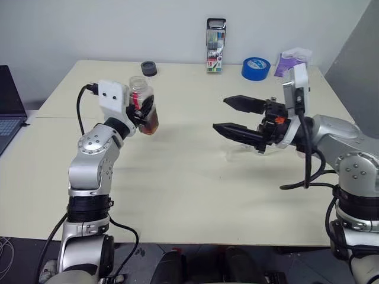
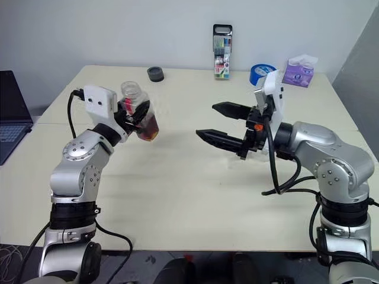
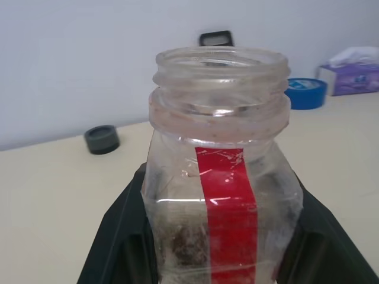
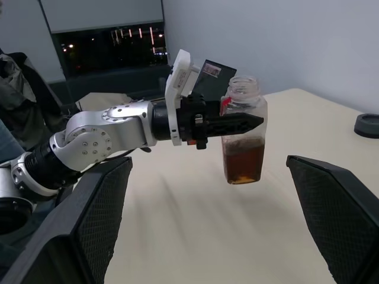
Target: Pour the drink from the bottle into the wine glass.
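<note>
I hold bottle [image 1: 144,106] upright in left gripper [image 1: 141,112], clamped, so drink [image 4: 243,164] stays in (cap off). Right gripper [image 1: 238,116] empty, jaws wide, ready for wine glass [image 1: 246,151].

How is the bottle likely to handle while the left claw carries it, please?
Probably light: the bottle is not quite half full of dark drink. Its thin clear walls may flex in the left claw. With the neck uncapped, a tilt would likely spill.

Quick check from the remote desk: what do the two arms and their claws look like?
Both arms are silver-grey metal with rounded joint housings and black bands. Each wrist carries a white camera block, with black cables looping alongside. The left claw and right claw have two black tapered fingers each; the right has small orange parts at its base.
</note>
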You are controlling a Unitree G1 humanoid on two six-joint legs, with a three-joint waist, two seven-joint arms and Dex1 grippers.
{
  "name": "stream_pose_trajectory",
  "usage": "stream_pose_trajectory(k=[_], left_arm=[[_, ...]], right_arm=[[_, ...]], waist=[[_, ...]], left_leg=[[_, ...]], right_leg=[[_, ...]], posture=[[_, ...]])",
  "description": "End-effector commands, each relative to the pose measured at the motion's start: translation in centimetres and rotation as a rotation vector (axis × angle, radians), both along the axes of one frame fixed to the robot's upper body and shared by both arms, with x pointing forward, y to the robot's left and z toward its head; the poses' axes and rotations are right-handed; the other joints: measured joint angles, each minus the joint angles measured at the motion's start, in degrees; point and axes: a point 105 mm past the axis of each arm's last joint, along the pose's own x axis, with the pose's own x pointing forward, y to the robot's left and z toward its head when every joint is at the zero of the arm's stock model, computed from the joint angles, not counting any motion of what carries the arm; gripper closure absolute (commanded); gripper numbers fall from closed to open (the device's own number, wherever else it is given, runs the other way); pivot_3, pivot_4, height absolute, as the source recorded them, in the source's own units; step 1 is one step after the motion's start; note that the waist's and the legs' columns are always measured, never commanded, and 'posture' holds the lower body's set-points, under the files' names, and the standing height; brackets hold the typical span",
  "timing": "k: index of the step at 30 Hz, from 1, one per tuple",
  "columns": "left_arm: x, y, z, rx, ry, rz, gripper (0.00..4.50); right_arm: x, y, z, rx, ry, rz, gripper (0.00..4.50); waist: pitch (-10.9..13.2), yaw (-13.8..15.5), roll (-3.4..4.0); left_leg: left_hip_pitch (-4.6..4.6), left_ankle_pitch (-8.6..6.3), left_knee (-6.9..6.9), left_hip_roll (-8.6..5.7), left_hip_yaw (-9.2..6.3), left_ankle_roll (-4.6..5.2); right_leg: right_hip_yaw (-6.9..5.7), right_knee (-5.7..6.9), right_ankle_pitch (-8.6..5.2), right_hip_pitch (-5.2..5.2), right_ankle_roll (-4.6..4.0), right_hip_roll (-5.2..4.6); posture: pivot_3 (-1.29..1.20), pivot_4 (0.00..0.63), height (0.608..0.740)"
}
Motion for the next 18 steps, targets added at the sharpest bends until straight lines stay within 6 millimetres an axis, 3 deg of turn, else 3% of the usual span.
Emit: stream_pose_trajectory(k=[1, 11, 18], left_arm=[[0.3, 1.9, 1.4, -0.036, -0.083, 0.061, 2.61], [0.7, 5.3, -1.3, -0.085, -0.041, 0.104, 2.61], [0.5, 6.1, -3.0, -0.057, 0.001, 0.116, 2.61]], right_arm=[[-0.2, 0.5, 1.0, 0.026, -0.059, 0.006, 0.05], [0.0, 1.1, 1.2, 0.029, -0.074, 0.013, 0.05], [0.0, 1.2, 0.8, 0.021, -0.071, 0.007, 0.05]], waist=[[0.0, 0.0, 0.0], [0.0, 0.0, -0.03], [0.0, 0.0, -0.05]], left_leg=[[0.0, 0.0, 0.0, 0.0, 0.0, -0.01], [-0.02, 0.09, 0.0, 0.0, -0.01, -0.16], [-0.01, 0.09, 0.0, 0.0, -0.02, -0.17]], right_leg=[[-0.01, 0.0, 0.0, 0.0, 0.0, 0.0], [-0.04, -0.01, 0.0, -0.01, 0.0, -0.02], [-0.04, 0.0, 0.0, -0.01, 0.0, -0.02]], posture=[[0.0, 0.15, 0.74], [0.0, 0.15, 0.74], [0.0, 0.15, 0.74]])
